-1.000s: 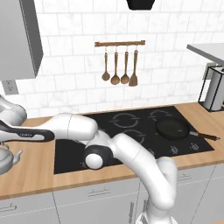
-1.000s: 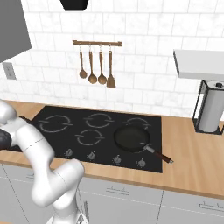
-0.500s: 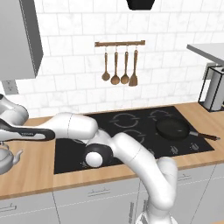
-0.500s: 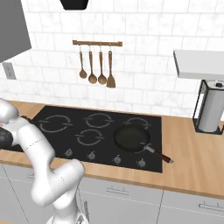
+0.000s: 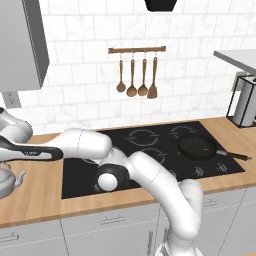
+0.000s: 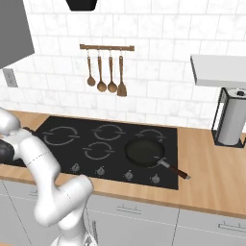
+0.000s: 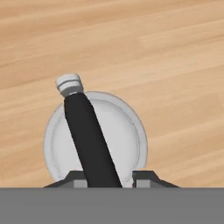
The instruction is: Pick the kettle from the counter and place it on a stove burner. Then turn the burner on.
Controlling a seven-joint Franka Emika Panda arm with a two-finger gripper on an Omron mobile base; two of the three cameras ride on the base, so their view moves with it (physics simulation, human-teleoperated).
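Gripper seemingly clamped on the one kettle's dark handle, over the counter.

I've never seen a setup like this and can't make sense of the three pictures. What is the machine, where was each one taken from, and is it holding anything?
It is a white robot arm in a computer-drawn kitchen. Two pictures come from cameras riding behind the arm, one to its left and one to its right, looking over the same wooden counter. The third comes from a camera on the arm's hand, looking straight down.

On the counter sit a black cooktop with ring-shaped burner markings, a black frying pan on it, and a paper towel holder. A small silver kettle stands at the far left.

In the hand picture the claw sits right over the kettle's dark handle, its fingertips on either side of it. Whether they already grip it firmly can't be told.
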